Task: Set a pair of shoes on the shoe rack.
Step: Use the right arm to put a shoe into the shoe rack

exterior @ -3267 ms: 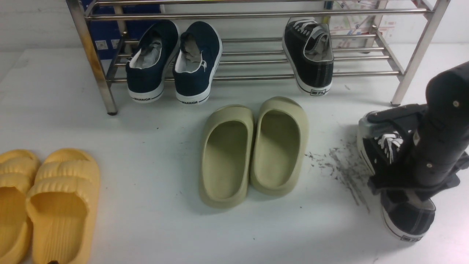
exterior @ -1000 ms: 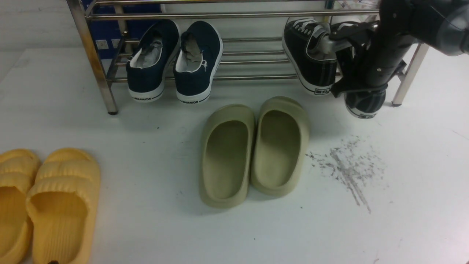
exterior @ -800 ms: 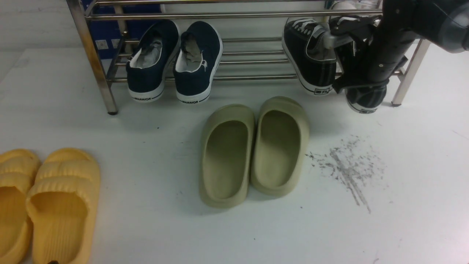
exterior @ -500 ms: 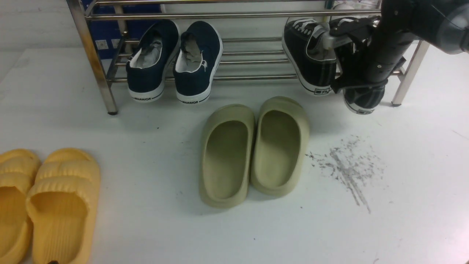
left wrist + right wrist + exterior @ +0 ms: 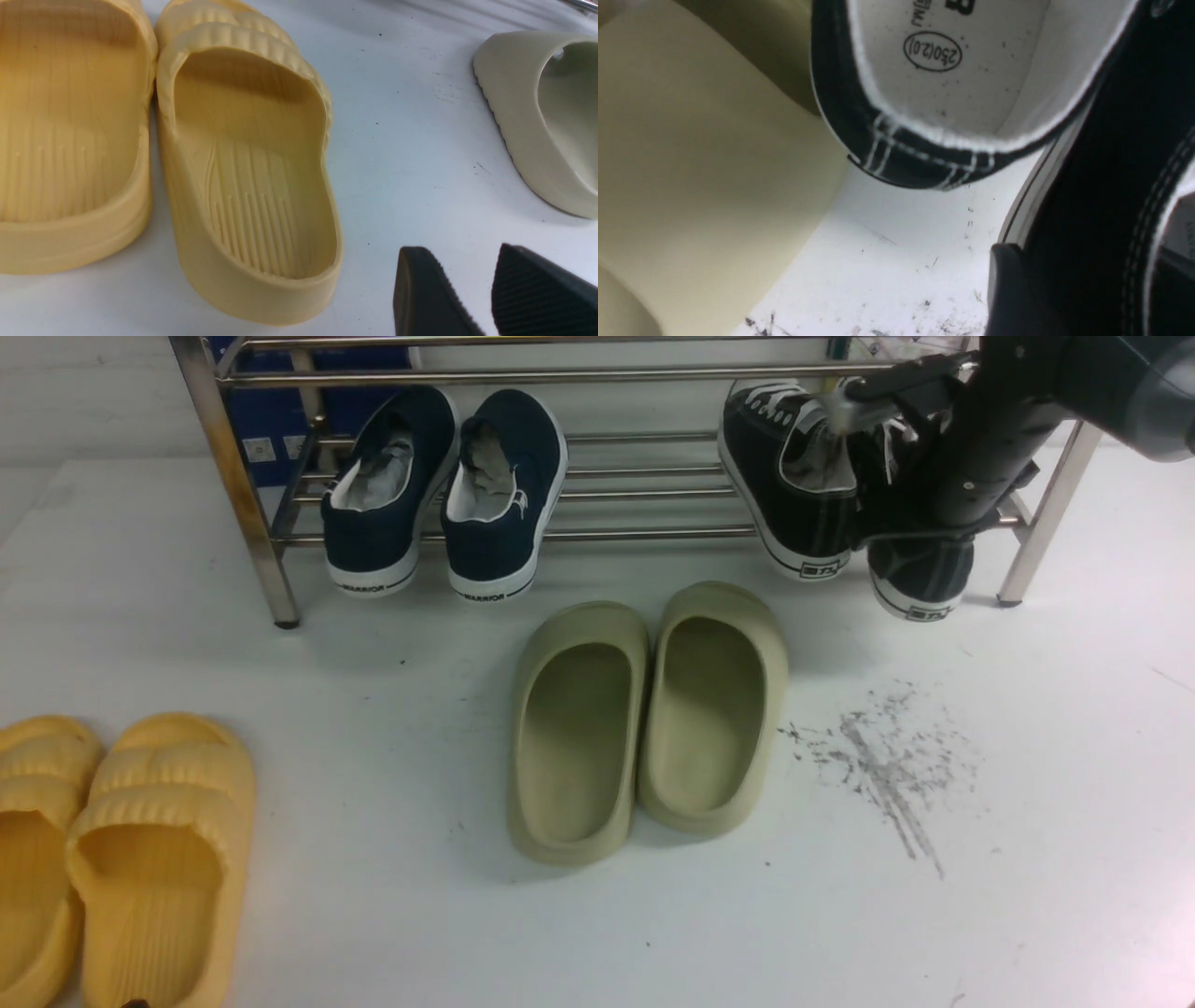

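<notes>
Got the right gripper [image 5: 887, 467] clamped onto the second black sneaker [image 5: 920, 583] at the right end of the shoe rack [image 5: 653, 375]. Toe pointing in under the upper bars, labelled heel hanging out past the front bar, above the table [image 5: 373, 915]. Can't tell whether the sole actually sits on the bars. From the right wrist view, only catching one dark finger [image 5: 1008, 289] pressed along that sneaker's side.

Just beside it on the left, seeing the first black sneaker [image 5: 789, 476] parked on the lower shelf, heel out, nearly touching the held one. Further left on the same shelf, spotting the navy slip-ons [image 5: 448, 495] side by side.

Down on the table in front of the rack, seeing olive slides [image 5: 644, 719], with grey scuff marks [image 5: 878, 756] to their right. Way over on the left, finding the left gripper [image 5: 467, 280] spread apart and holding nothing, hovering near the yellow slides [image 5: 243, 163].
</notes>
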Motion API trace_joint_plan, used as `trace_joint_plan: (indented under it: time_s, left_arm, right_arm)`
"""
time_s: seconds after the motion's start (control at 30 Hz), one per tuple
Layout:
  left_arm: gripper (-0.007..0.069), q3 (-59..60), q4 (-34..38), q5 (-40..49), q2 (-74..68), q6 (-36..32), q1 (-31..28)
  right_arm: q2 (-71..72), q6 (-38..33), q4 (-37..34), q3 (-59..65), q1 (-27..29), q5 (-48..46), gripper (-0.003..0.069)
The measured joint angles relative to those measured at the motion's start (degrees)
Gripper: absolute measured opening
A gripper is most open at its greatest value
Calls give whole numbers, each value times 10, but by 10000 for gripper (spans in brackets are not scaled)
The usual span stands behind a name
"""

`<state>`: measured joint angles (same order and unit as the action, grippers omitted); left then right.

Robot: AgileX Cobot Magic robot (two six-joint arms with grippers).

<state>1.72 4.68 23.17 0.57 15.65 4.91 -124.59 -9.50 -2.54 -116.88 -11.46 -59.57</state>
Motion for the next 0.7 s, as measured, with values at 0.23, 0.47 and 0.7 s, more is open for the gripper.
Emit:
trace_joint_plan:
  time_s: [0.23,0.47,0.7]
  left_arm:
    - [238,0,0,0,0,0,0]
    - [238,0,0,0,0,0,0]
    - [238,0,0,0,0,0,0]
  right_arm:
    - [43,7,-43,-1,0,-12,355]
    - [120,50,-48,-6,0,-100,347]
    - [142,72,-45,71,6,-116,67]
